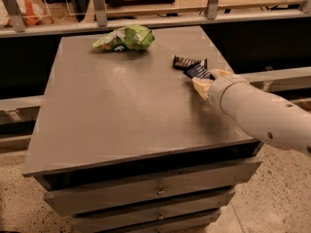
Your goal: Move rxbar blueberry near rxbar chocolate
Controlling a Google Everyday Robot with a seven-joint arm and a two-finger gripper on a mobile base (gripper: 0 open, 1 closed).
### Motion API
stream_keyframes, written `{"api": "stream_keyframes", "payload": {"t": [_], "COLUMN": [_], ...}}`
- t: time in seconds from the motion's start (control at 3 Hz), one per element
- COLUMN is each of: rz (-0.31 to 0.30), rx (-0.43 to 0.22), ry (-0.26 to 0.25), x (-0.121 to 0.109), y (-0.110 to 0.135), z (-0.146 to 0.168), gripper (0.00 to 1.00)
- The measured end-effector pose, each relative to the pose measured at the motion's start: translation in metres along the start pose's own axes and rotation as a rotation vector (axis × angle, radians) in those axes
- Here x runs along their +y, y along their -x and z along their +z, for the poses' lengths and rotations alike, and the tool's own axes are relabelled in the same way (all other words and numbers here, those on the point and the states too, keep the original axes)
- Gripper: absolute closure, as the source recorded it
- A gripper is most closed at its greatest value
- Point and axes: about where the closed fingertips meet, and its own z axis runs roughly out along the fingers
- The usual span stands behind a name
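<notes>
The rxbar chocolate (pixel 186 62), in a dark brown-black wrapper, lies flat near the right edge of the grey table top (pixel 121 106). The rxbar blueberry (pixel 198 72), in a navy-blue wrapper, lies right beside it on the near right, touching or almost touching it. My gripper (pixel 208 80) reaches in from the right on its white arm (pixel 262 113). Its tip is at the near end of the blueberry bar, low over the table. That end of the bar is partly hidden by the gripper.
A crumpled green chip bag (pixel 124 38) lies at the back of the table, left of the bars. The table is a cabinet with drawers (pixel 155 191) below. A railing (pixel 155 18) runs behind it. The right table edge is close to the bars.
</notes>
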Motion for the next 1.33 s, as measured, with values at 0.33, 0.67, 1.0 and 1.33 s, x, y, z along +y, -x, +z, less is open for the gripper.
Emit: {"api": "stream_keyframes", "payload": {"t": [0.33,0.67,1.0,1.33], "rz": [0.000,0.010,0.014,0.018], "rx": [0.013,0.026,0.035,0.040], "ry": [0.002,-0.006,-0.009,-0.015], "x": [0.0041,0.0047,0.0067,0.0069], "y": [-0.0032,-0.0068,-0.0079,-0.0074], "z": [0.0064,0.0106,0.0137,0.0148], "gripper": [0.84,0.61,0.38,0.15]}}
